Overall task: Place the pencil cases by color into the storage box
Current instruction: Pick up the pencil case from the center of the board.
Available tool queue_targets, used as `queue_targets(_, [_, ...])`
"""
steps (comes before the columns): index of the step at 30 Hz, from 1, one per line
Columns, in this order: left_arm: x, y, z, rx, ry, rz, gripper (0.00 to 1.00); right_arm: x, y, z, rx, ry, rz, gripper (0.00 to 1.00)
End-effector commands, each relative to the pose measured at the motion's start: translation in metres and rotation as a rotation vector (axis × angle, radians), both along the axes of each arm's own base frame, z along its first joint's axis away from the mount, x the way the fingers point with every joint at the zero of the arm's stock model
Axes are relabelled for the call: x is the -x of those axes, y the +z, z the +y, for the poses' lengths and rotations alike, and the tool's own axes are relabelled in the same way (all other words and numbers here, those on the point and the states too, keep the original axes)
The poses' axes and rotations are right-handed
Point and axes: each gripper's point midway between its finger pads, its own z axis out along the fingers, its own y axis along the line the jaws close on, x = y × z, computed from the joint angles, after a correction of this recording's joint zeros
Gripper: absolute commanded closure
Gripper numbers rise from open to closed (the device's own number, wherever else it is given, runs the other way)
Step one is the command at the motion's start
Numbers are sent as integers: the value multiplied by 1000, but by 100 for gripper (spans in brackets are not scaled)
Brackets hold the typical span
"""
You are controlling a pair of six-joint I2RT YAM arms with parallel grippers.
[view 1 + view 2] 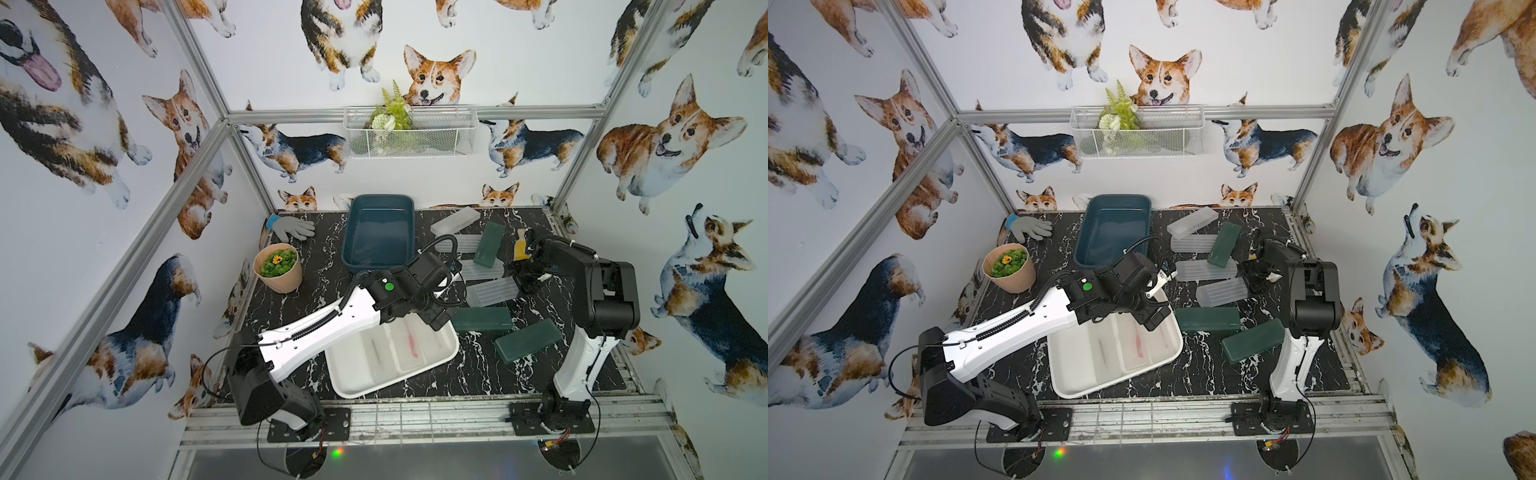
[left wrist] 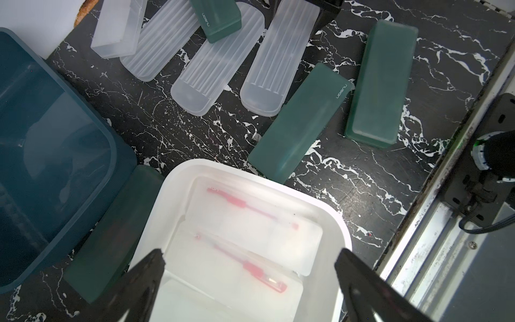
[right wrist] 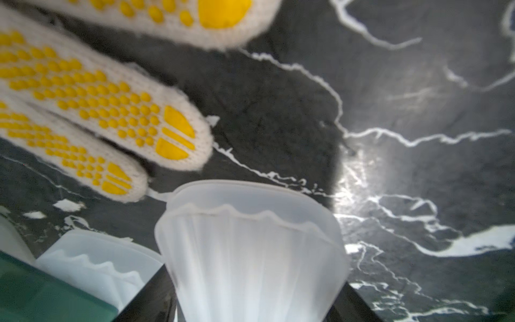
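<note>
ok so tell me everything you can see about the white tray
The white tray is a shallow plastic rectangle with rounded corners and a raised rim, lying flat and askew near the front of the table. Inside lie frosted pencil cases, at least two showing pink pens through their lids. The left gripper hangs open above it. A green case lies alongside it by the blue bin; contact is unclear.

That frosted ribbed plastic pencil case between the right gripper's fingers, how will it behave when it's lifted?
The frosted ribbed pencil case looks like moulded hard plastic, so it should stay stiff. Its smooth rounded sides might slip in a narrow pinch. Nothing shows through it, so it is probably light.
</note>
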Motion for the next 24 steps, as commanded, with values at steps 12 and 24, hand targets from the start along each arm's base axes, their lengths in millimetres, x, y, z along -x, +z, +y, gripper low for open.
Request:
queue_targets(12, [-11, 21, 32, 75, 140, 38, 1, -45, 96, -22, 149, 53, -269, 42])
queue_targets(24, [-34, 33, 103, 103, 382, 78, 1, -59, 186, -10, 209, 187, -452, 42])
